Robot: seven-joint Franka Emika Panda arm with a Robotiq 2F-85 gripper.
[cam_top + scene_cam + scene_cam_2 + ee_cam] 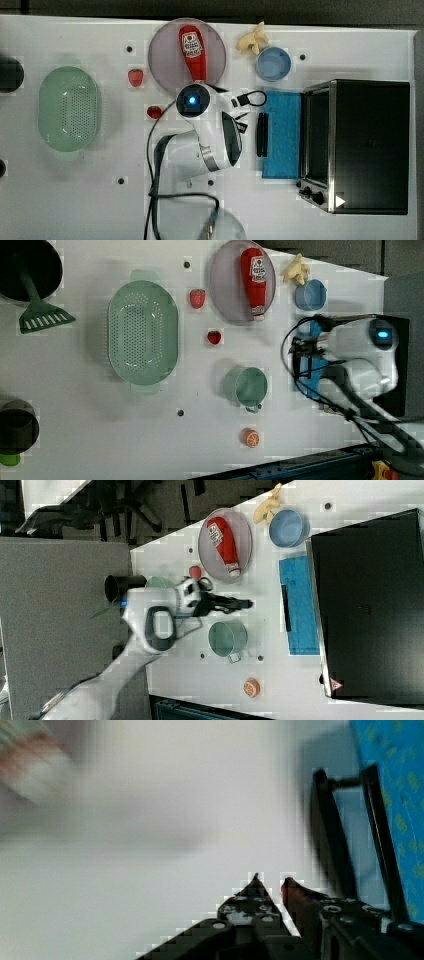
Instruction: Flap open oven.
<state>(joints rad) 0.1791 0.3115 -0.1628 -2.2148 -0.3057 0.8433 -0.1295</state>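
The jaws of the gripper (270, 881) are seen in the wrist view nearly closed, a narrow gap left between the two tips, and nothing is held in them. They are carried just off the dark bar handle (262, 134), clear of it, on the side away from the oven (367, 145).

The oven is found at the top view's right end of the white surface (75, 190). Its blue-tinted door (282, 134) is already folded down flat, stretching out from the oven's open front toward the arm, with the handle along its far edge.

The oven is judged heavy and rigid, a metal box unlikely to slide under a light pull. The door is judged stiff but hinged, swinging freely about its lower edge, and its glass is taken to be breakable if dropped or struck. The bar handle is judged the proper place to take hold: narrow, hard, probably smooth, standing off the panel so that fingers can be closed around it. The black knobs (311, 192) beside the opening are better left alone.
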